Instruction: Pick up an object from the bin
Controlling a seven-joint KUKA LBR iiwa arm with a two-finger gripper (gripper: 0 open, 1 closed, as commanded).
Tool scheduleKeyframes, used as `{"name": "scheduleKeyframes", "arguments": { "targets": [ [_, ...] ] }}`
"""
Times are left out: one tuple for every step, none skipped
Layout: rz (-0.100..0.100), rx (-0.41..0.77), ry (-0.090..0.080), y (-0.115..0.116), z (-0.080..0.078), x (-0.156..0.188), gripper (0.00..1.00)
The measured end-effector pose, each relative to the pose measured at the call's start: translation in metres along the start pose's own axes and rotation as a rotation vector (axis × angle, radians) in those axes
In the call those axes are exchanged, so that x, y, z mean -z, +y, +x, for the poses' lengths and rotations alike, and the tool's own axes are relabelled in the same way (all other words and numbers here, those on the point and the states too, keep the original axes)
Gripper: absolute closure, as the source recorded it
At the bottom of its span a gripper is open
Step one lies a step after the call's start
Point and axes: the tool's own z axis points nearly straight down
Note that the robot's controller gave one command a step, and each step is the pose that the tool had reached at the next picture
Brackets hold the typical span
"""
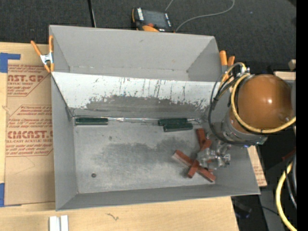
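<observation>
The arm reaches into the grey metal bin (134,57) from its right side, its rounded orange cover (262,102) sitting above the right wall. The gripper (215,159) is low over the floor near the bin's front right corner. Whether it is clenched or released cannot be told, nor whether it grasps anything.

Just beside it, toward the front edge, a long red-brown stick (182,157) lies slanted on the floor, with a shorter red-brown piece (192,170) crossing it. The long stick's right end lies in front of the gripper. A third red-brown piece (201,137) lies a little farther back, close to the right wall and near the arm.

Along the foot of the back wall lie a dark green bar (91,121) toward the left and two more dark green bars side by side toward the right, well apart from the first.
</observation>
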Motion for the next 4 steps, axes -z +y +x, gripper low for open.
{"name": "scheduleKeyframes", "arguments": {
  "targets": [
    [0.000,0.007,-0.003,0.001,-0.004,0.000,0.00],
    [-0.002,0.279,-0.004,-0.018,-0.046,-0.078,0.00],
    [0.010,0.279,-0.007,-0.021,-0.046,-0.074,1.00],
    [0.010,0.242,-0.002,-0.043,-0.003,0.131,1.00]
  ]
}}
